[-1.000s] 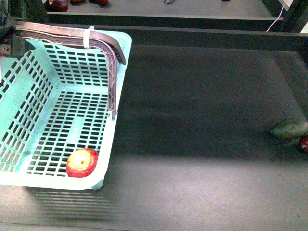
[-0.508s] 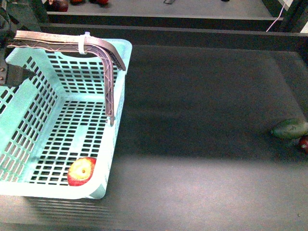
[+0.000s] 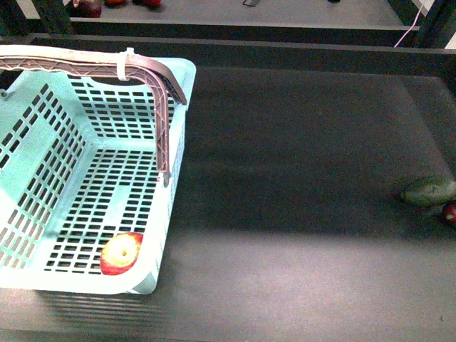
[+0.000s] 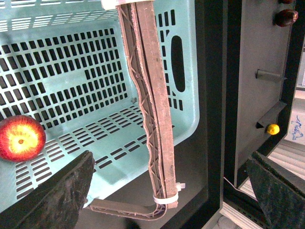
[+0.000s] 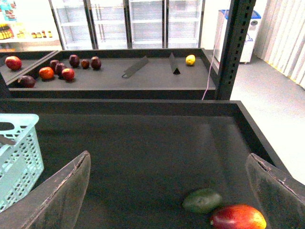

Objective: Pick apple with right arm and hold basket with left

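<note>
- We see the apple (image 3: 121, 253) already lying in the basket (image 3: 43, 278), in its near corner against the low front wall, which suggests the picking step is done; the basket hold is done too.
- Our left pincer (image 4: 167, 191) hangs above the basket's bound handles (image 4: 150, 100) with its jaws spread wide and nothing between them; we judge the basket has already been gripped and let go.
- Our right pincer (image 5: 167, 191) is also wide and empty, held over the bare counter (image 3: 299, 185), clear of the basket.
- A green fruit (image 5: 202, 200) and a darker red fruit (image 5: 238, 217) sit touching at the counter's far right, well apart from the basket.
- The apple is round and glossy red, with a yellow-orange blush around its stem dimple, which faces up.
</note>
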